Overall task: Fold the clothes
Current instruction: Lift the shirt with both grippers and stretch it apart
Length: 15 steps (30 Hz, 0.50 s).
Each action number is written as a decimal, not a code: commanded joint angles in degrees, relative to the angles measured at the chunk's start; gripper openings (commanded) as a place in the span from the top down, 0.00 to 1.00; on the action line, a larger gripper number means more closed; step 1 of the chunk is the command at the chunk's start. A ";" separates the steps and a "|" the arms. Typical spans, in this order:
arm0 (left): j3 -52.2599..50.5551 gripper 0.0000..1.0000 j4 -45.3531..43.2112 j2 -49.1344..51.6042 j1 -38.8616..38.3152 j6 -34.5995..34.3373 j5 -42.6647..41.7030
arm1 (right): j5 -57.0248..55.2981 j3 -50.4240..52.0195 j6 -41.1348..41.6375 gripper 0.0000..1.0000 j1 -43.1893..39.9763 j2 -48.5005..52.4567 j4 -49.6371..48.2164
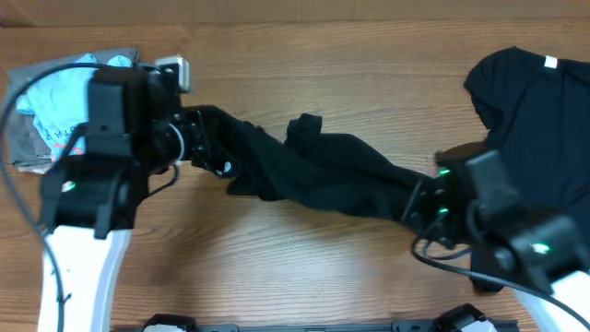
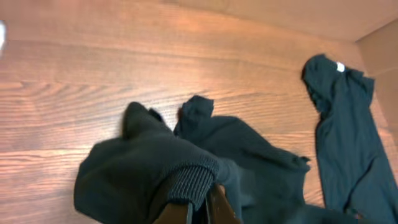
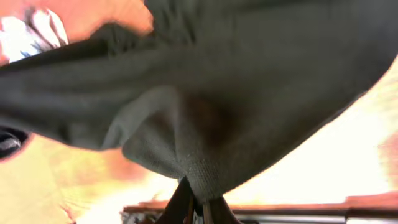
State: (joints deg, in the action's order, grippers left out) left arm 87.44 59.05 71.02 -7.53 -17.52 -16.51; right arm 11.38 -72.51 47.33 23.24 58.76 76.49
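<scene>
while your left gripper (image 1: 205,148) and right gripper (image 1: 422,205) each pinched the bunched t-shirt (image 1: 313,166) | no fold was made | second t-shirt (image 1: 539,111) beyond right gripper lay crumpled

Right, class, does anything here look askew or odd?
The black T-shirt gripped between the left gripper and right gripper is bunched like a rope, not spread flat. A second black shirt lies crumpled at the far right.

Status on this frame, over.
Left gripper and right gripper shut on one T-shirt, bunched, stretched between them. Second T-shirt lies at right. No obstruction seen.
</scene>
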 commanded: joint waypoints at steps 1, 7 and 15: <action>8.70 0.96 3.56 -1.73 -0.22 1.25 2.10 | -1.84 -9.62 -4.35 0.96 -4.07 -0.50 3.87; 21.16 0.96 9.75 -1.79 -0.22 1.25 2.10 | -3.61 -23.71 -7.32 0.96 -11.43 0.72 11.30; 37.05 0.96 15.56 -2.45 -0.22 1.20 2.08 | -7.52 -41.64 -8.76 0.96 -14.80 2.99 19.52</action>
State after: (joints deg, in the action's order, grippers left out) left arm 119.09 73.82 70.22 -7.53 -17.47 -14.74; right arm 6.39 -107.96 40.07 8.93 61.45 95.18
